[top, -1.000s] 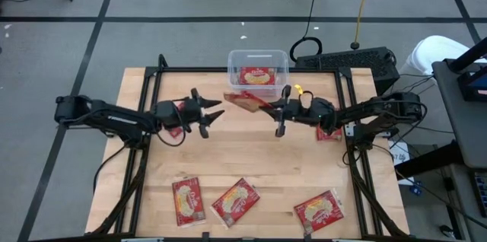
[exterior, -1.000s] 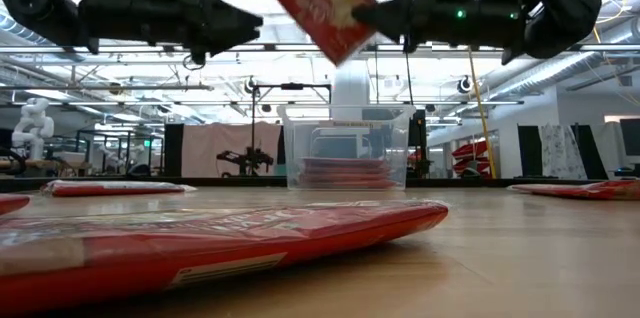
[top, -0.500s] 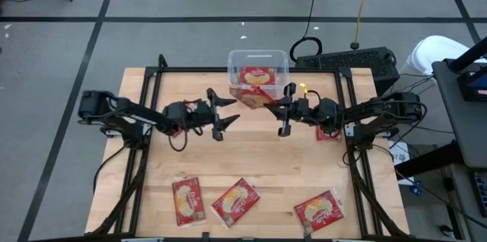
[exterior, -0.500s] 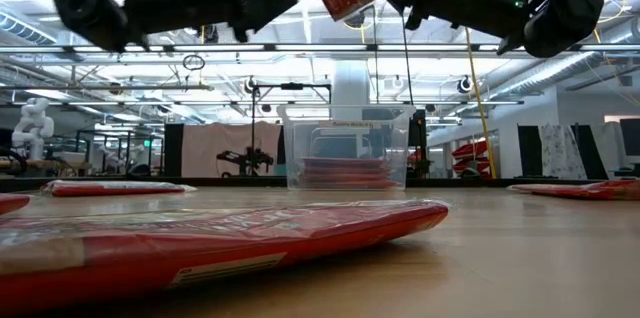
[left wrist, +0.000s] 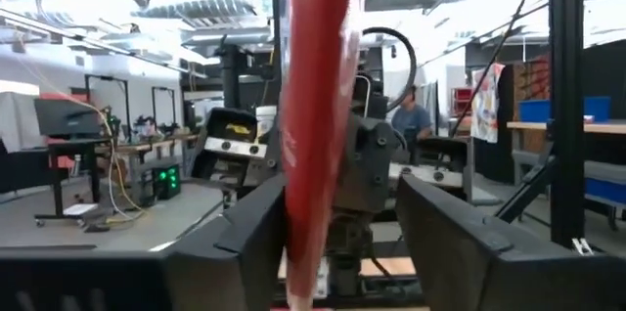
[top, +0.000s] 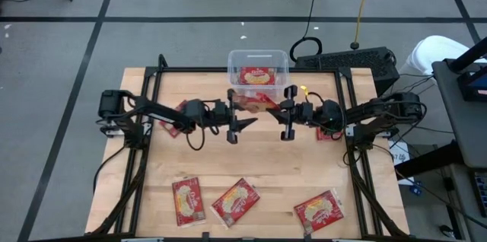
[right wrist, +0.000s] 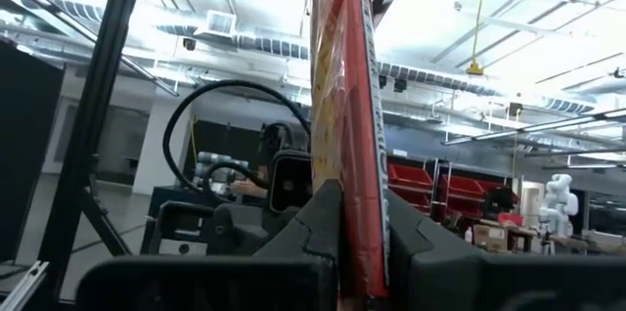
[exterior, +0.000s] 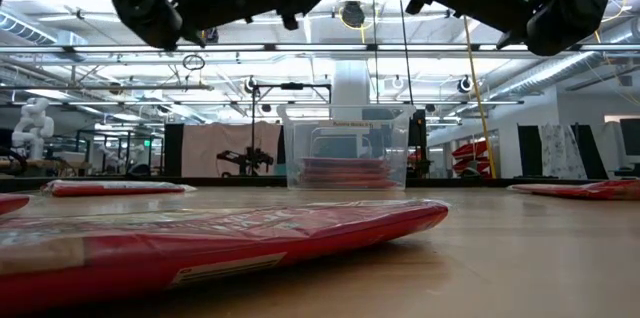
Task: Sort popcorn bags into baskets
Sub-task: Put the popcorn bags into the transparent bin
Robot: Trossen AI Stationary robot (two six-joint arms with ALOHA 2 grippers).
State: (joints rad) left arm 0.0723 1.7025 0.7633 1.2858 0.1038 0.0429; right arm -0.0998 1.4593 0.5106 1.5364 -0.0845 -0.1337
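My right gripper (top: 285,113) is shut on a red and yellow popcorn bag (top: 251,103), held high above the table's middle. In the right wrist view the bag (right wrist: 347,76) shows edge-on. My left gripper (top: 242,114) is open and faces the right one. Its two fingers (left wrist: 256,238) stand on either side of the bag's free end (left wrist: 318,106); whether one touches it, I cannot tell. The clear tub (top: 259,71) stands at the table's far edge with a bag (top: 257,77) lying flat in it. It also shows in the low view (exterior: 345,148). My right gripper pinches the bag's right end (right wrist: 352,223) between its two fingers. The fingers come level from the table's right side. The bag stands about on edge, sticks out toward my left gripper and is lifted clear of the table.
Three bags lie along the near edge (top: 189,200), (top: 236,200), (top: 319,210). One lies under the left arm (top: 173,116) and one under the right arm (top: 329,132). A keyboard (top: 346,61) and cables lie beyond the far right corner.
My left gripper has gone toward the table's right edge and up, until its open fingers stand around the bag's free end. My right gripper has risen with the bag, which has turned from slanting to about on edge.
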